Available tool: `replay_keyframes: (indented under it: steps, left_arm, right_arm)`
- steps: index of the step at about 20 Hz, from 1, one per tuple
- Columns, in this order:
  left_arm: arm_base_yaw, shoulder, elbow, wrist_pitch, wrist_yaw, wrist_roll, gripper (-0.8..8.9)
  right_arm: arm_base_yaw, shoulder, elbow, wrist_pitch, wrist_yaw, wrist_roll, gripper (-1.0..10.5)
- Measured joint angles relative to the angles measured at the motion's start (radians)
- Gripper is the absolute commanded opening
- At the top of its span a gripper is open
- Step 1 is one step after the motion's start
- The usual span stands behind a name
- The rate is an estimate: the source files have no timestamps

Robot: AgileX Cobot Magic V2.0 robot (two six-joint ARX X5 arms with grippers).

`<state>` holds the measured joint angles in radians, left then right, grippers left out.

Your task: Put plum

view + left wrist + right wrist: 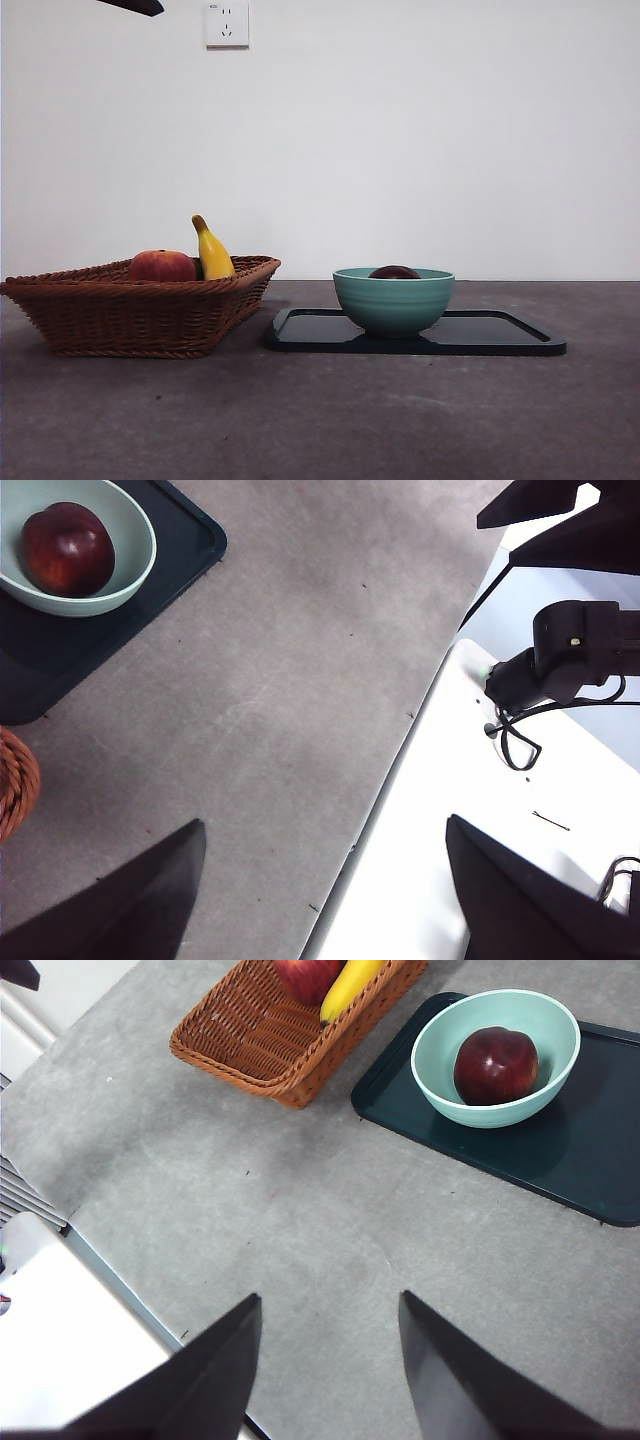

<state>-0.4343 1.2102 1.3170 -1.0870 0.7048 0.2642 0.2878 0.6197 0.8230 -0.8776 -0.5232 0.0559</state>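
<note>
The dark maroon plum point(496, 1064) lies inside a teal bowl point(437, 1032) that stands on a dark tray point(590, 1150). In the front view only the plum's top point(394, 272) shows above the bowl's rim point(392, 300). The left wrist view shows the plum point(67, 548) in the bowl point(125, 575) too. My left gripper point(320, 880) hangs open above the table's edge, far from the bowl. My right gripper point(330, 1360) is open over bare table, well away from the tray. Neither holds anything.
A brown wicker basket point(130, 310) stands left of the tray point(500, 335), holding a red-orange fruit point(162, 266) and a yellow banana point(211, 250). A black arm tip point(135, 6) shows at the top left. A wall socket point(227, 23) is behind.
</note>
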Motion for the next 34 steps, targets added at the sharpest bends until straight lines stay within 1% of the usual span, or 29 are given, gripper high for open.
replay_keyframes:
  steps: [3,5,6,9,10,11,13,15,17,20,25,30,34]
  left_arm:
    - [0.0,0.0,0.0,0.026,0.0,-0.007,3.74]
    - [-0.011,0.0,0.0,0.103,-0.023,-0.056,3.74]
    - [-0.024,0.0,0.0,0.163,-0.063,-0.097,3.75]
    - [-0.087,0.002,0.0,0.354,-0.245,-0.235,3.75]
    - [-0.109,0.006,0.0,0.407,-0.288,-0.273,3.75]
    - [-0.134,0.02,0.0,0.468,-0.324,-0.311,3.75]
    - [-0.159,0.071,0.01,0.512,-0.364,-0.356,3.75]
    - [-0.171,0.161,0.048,0.511,-0.394,-0.375,3.75]
    - [-0.181,0.255,0.107,0.514,-0.396,-0.385,3.74]
    - [-0.19,0.398,0.213,0.517,-0.396,-0.386,3.74]
    - [-0.193,0.637,0.378,0.522,-0.444,-0.385,3.74]
    - [-0.202,0.809,0.502,0.521,-0.462,-0.384,3.74]
    - [-0.212,0.895,0.515,0.529,-0.501,-0.367,3.74]
  right_arm:
    - [0.0,0.0,0.0,0.0,0.0,0.0,2.2]
    - [0.0,0.0,0.0,0.0,0.0,0.0,2.2]
    - [0.0,0.0,0.0,0.0,0.0,0.0,2.2]
    - [0.0,0.0,0.0,0.0,0.0,0.0,2.2]
    - [0.0,0.0,0.0,0.0,0.0,0.0,2.2]
    - [0.0,0.0,0.0,0.0,0.0,0.0,2.2]
    - [0.0,0.0,0.0,0.0,0.0,0.0,2.2]
    - [0.0,0.0,0.0,0.0,0.0,0.0,2.2]
    - [0.0,0.0,0.0,0.0,0.0,0.0,2.2]
    - [0.0,0.0,0.0,0.0,0.0,0.0,2.2]
    - [0.0,0.0,0.0,0.0,0.0,0.0,2.2]
    - [0.0,0.0,0.0,0.0,0.0,0.001,2.2]
    - [0.0,0.0,0.0,0.0,0.0,0.004,2.2]
